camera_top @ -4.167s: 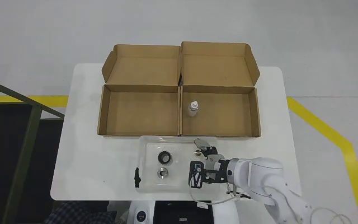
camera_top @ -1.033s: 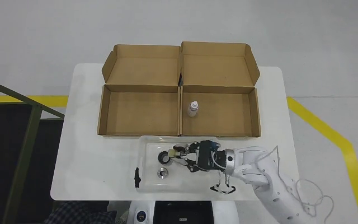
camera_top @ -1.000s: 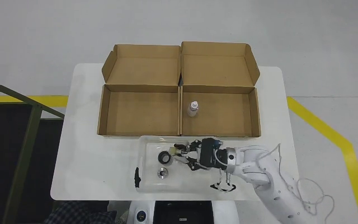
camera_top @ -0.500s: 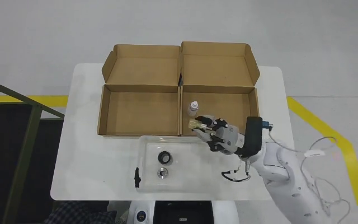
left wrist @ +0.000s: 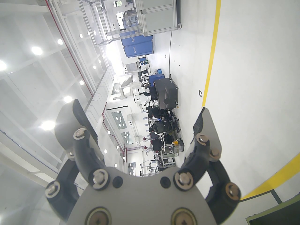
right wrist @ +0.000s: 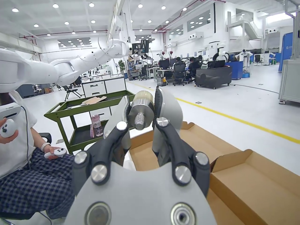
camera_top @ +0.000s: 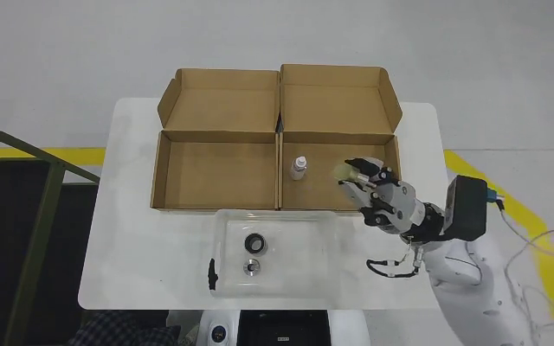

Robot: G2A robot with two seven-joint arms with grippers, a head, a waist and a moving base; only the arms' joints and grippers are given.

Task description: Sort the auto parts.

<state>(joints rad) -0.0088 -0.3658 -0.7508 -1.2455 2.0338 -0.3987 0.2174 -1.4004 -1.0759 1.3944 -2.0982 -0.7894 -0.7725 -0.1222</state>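
I am gripping a threaded cylindrical part (right wrist: 141, 113) in my right gripper (right wrist: 142, 108), both fingers clamping its rounded metal body while the short metal stud is pointing back toward my wrist. Seen from above, I am holding it over the right cardboard box (camera_top: 322, 187), around the middle of the box floor and nearer its right wall. I am not touching the cardboard anywhere that I can see.

A small white bottle-shaped part (camera_top: 299, 167) is standing upright in the same box, close to the wall it is sharing with the left cardboard box (camera_top: 216, 173), well apart from what I am carrying. Both boxes are sitting side by side on the white table (camera_top: 130, 216), flaps folded open away from me.

In front of them, a clear tray (camera_top: 294, 259) is lying on the table nearer my body. In its left half, a black ring (camera_top: 254, 243) is resting with a round metal part (camera_top: 251, 267) just beside it, on the side nearer me. A small black piece (camera_top: 210, 273) is lying on the table just outside the tray's left edge.

My left gripper (left wrist: 140, 108) is pointing up and away into the hall, its fingers spread wide and holding nothing.
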